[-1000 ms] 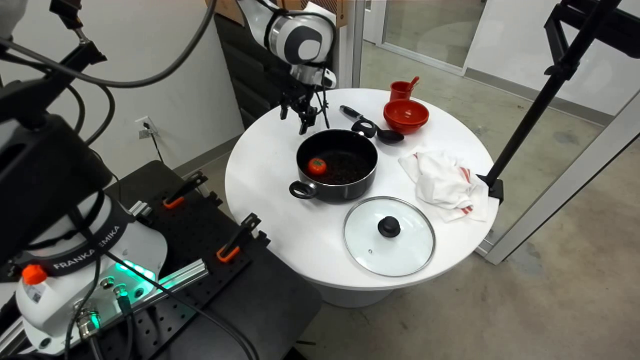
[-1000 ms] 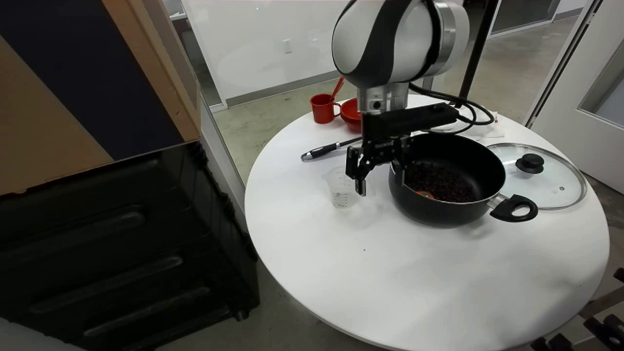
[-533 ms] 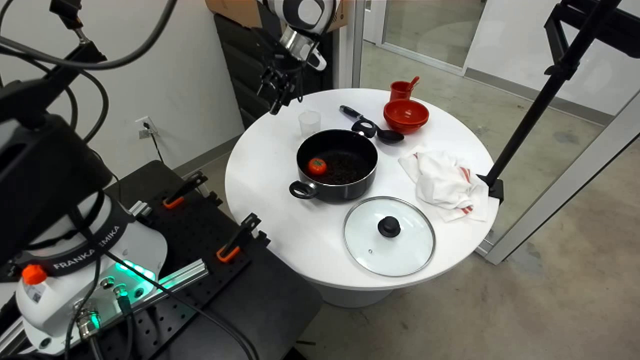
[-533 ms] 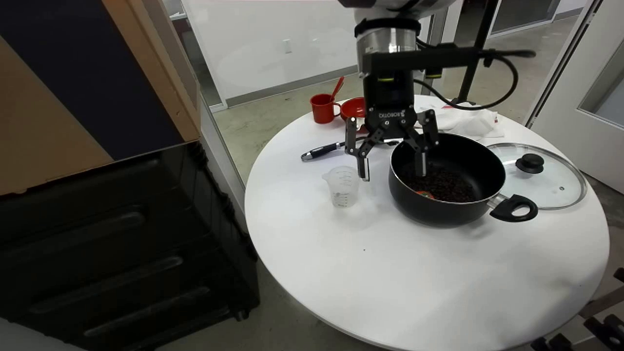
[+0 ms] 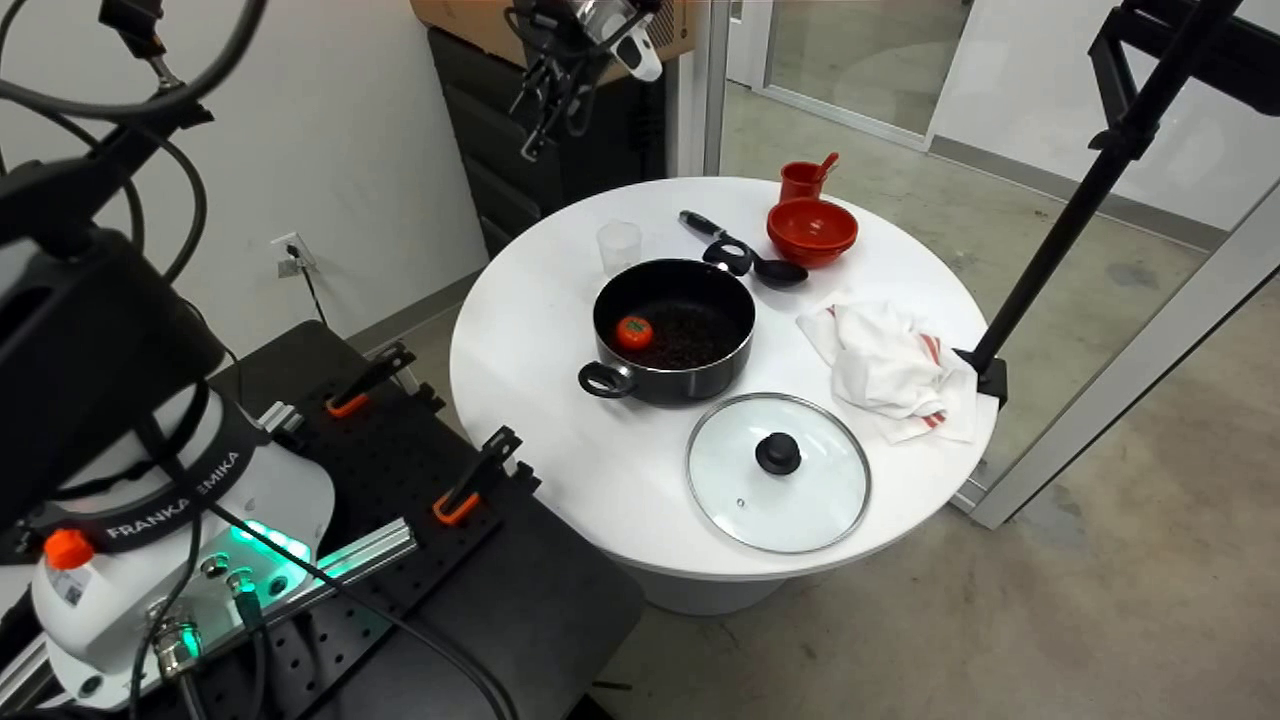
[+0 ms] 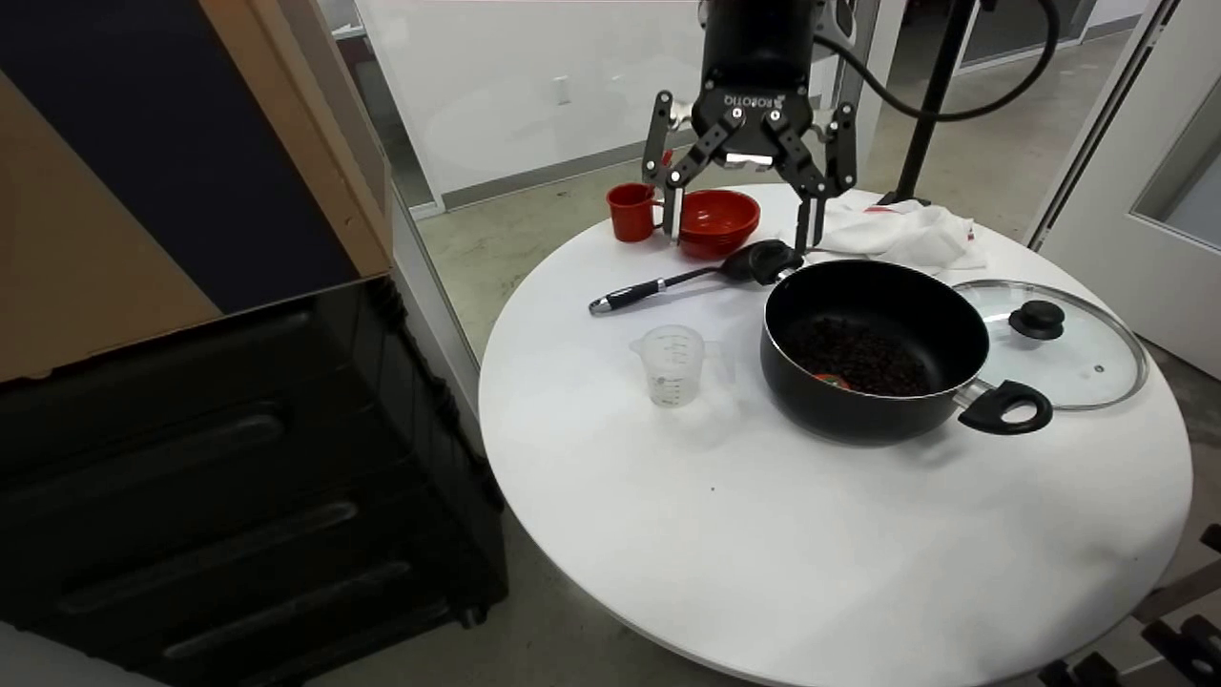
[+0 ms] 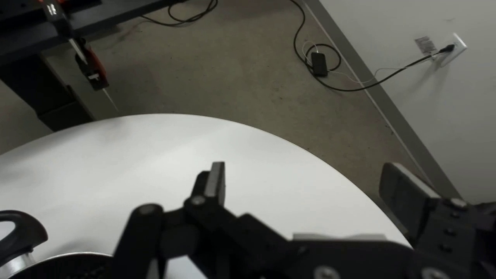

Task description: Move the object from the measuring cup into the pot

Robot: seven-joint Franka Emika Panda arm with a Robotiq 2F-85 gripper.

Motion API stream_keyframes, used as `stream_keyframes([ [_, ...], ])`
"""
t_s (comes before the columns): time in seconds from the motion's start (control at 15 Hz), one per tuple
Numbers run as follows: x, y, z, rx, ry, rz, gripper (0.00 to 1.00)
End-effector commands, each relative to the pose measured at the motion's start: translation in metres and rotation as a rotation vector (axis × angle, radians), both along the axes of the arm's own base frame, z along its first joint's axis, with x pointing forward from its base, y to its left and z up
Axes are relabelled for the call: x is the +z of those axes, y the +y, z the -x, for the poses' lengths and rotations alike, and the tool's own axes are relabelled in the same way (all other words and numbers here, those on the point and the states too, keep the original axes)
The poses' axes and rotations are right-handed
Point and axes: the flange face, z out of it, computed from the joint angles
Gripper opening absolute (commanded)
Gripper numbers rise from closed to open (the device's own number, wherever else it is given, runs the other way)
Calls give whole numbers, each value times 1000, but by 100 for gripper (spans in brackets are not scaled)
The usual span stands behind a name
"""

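The measuring cup is a clear cup with printed marks, upright on the white table (image 6: 610, 496); it shows in both exterior views (image 5: 619, 247) (image 6: 672, 367) and looks empty. The black pot (image 5: 690, 387) stands beside it, also in an exterior view (image 6: 858, 420). A red tomato (image 5: 634, 333) and dark beans (image 6: 849, 353) lie inside the pot. In the wrist view only part of the pot's handle (image 7: 29, 232) and rim shows. My gripper (image 6: 739, 237) is open and empty, raised well above the table; its fingers stand wide apart in the wrist view (image 7: 304, 170).
A glass lid (image 5: 780, 500) with a black knob lies beside the pot. Red bowls (image 5: 812, 232), a red mug (image 6: 632, 212), a black spoon (image 6: 630, 298) and a white towel (image 5: 885, 370) stand at the far side. A black pole (image 5: 1090, 200) rises at the table edge.
My gripper has risen from beside the measuring cup to high above the table and turned in an exterior view. The cup, pot and tomato have not moved.
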Motion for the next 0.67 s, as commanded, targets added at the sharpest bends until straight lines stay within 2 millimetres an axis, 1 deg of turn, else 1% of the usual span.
stream_keyframes([
  [0.0, 41, -4, -2, 30, -91, -32, 100],
  [0.27, 83, -10, -1, 114, -216, -5, 100],
  [0.47, 109, -17, -3, 148, -317, 28, 100],
  [0.53, 115, -19, -4, 133, -336, 25, 100],
  [0.6, 103, -15, -12, 120, -285, 15, 100],
])
